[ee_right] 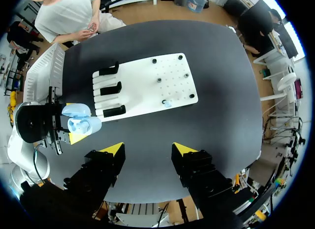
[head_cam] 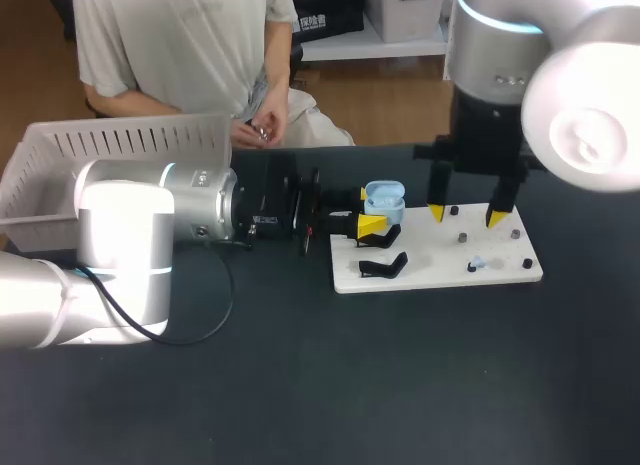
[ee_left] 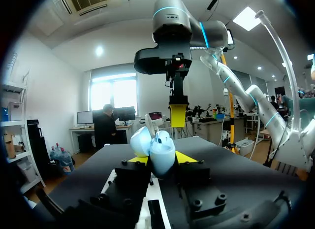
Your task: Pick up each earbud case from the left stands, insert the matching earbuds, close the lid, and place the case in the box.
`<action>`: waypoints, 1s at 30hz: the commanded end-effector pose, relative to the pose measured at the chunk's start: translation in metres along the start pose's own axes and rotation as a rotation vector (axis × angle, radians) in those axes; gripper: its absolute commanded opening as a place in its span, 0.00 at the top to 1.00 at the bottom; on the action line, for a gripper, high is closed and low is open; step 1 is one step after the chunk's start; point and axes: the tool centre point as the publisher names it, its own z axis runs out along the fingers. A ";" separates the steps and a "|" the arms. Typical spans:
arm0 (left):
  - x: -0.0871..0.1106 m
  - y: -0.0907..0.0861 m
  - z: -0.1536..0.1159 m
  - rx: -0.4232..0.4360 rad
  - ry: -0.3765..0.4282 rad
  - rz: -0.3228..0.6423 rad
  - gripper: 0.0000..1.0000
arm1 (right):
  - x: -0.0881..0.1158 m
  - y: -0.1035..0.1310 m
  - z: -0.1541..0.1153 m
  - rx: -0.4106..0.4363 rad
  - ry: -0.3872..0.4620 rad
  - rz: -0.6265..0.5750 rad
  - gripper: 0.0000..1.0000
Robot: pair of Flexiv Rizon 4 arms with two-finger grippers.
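Your left jaws are clamped on the pale blue earbud case (ee_left: pixel 160 150). Its lid is open, and you're holding it beside the black stands (head_cam: pixel 385 267) at the left end of the white board (head_cam: pixel 440 275). Your right jaws hang high over the board, spread wide and empty. One pale earbud (head_cam: pixel 478 264) lies on the board among the small pegs (head_cam: pixel 462 237). The white box (head_cam: pixel 120 145) sits on the table (head_cam: pixel 320 385) behind your left arm (head_cam: pixel 150 225).

The head camera looks down from above and behind onto the worktop (head_cam: pixel 300 385). The left wrist camera sits low, facing level across it, close up to the case (ee_left: pixel 157 150). The right wrist camera hangs high, facing straight down. All three show the case; head and right wrist share the board (head_cam: pixel 440 260).
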 end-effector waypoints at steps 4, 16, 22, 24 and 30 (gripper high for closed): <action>0.000 0.000 0.000 0.000 0.000 0.000 1.00 | -0.005 -0.017 0.035 -0.156 -0.026 -0.024 0.47; 0.000 0.000 0.000 0.000 0.000 0.000 1.00 | -0.019 -0.028 0.078 -0.139 0.012 -0.025 0.49; 0.000 0.000 0.000 0.000 0.000 0.000 1.00 | -0.028 -0.031 0.093 -0.131 0.015 -0.021 0.51; 0.000 0.000 0.000 0.000 0.000 0.000 1.00 | -0.031 -0.032 0.097 -0.132 0.018 -0.018 0.53; 0.000 0.000 0.000 0.000 0.000 0.000 1.00 | -0.041 -0.038 0.112 -0.138 0.029 -0.005 0.53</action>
